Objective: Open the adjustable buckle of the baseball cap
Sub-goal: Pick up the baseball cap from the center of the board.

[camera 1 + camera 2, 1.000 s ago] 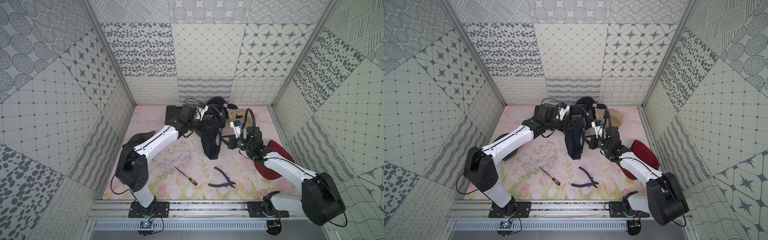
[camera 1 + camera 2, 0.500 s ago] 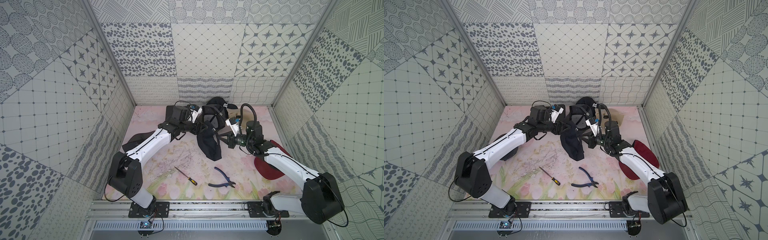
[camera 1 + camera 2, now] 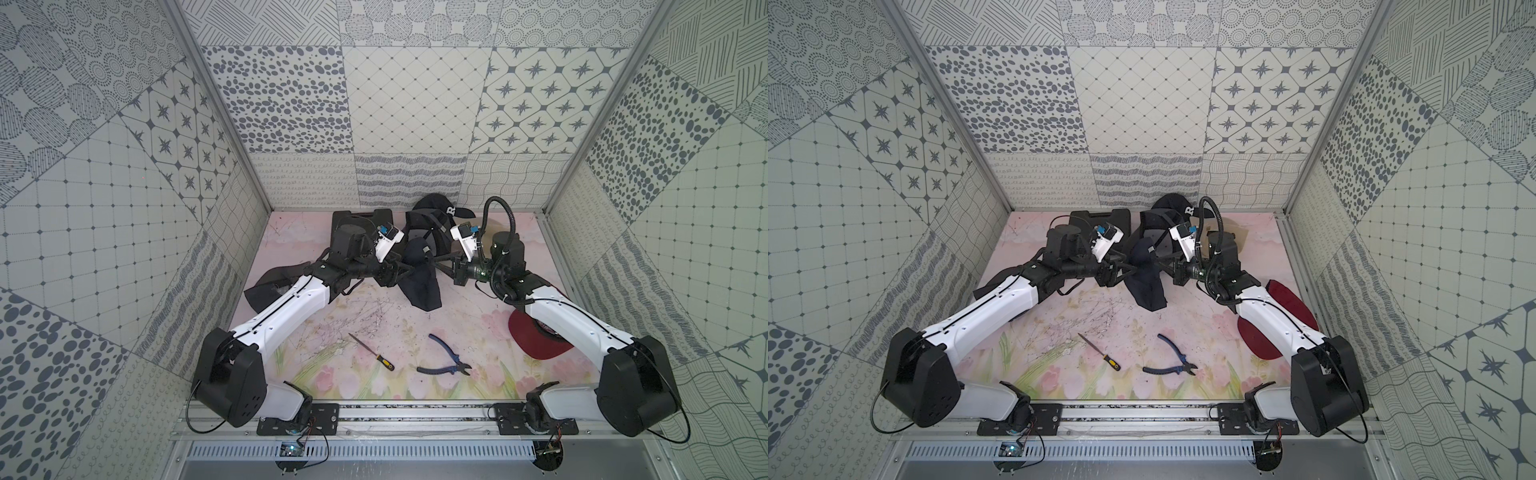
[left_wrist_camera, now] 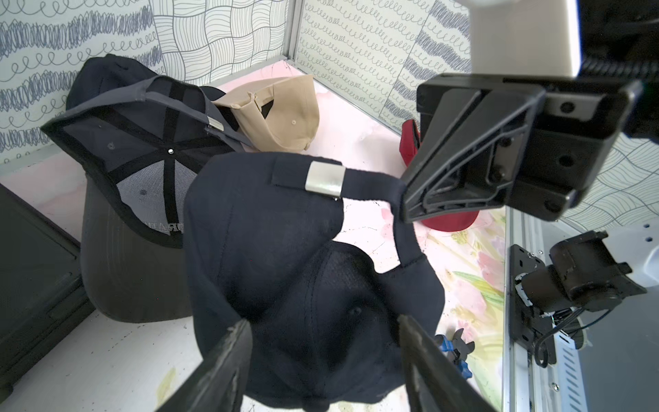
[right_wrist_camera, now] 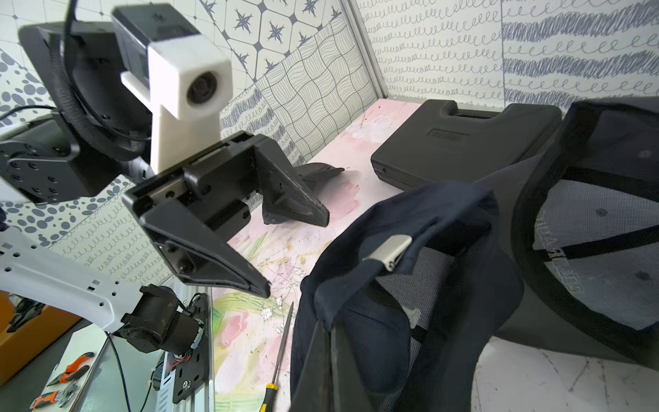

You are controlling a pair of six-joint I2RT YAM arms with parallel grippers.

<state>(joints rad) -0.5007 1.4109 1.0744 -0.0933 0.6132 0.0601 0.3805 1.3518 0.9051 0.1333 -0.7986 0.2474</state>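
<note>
- The left gripper point(image 5: 296, 253) has its jaws spread wide with nothing between them. It is just beside the navy cap point(image 3: 422, 282) and apart from it in the right wrist view.
- A dark cloth point(image 3: 266, 286) lies under the left arm, partly covered by it. What it is cannot be told.
- A black case point(image 3: 361, 216) lies flat at the back, its near edge hidden by the left wrist.
- The navy cap hangs in the middle, between the two grippers. Whether its lower end rests on the table is hard to make out.
- The silver buckle point(image 4: 325, 178) sits on the strap point(image 4: 371, 180) at the top of the cap. Whether it is latched cannot be seen.
- The right gripper point(image 4: 406, 210) is pressed together on the strap, just beside the buckle.
- Behind the navy cap a gray cap point(image 4: 142, 153) lies upside down, with a black cap point(image 3: 436, 203) against the back wall.
- A tan cap point(image 4: 285, 114) is partly hidden by the right arm in both top views.
- A red cap point(image 3: 536, 340) lies half under the right arm.
- A screwdriver point(image 3: 372, 353) and pliers point(image 3: 444, 361) lie near the front, apart.
- The mat point(image 3: 365, 316) is pink with flowers, scratched in the middle.
- The walls point(image 3: 411, 104) are gray-and-white patterned panels on three sides.
</note>
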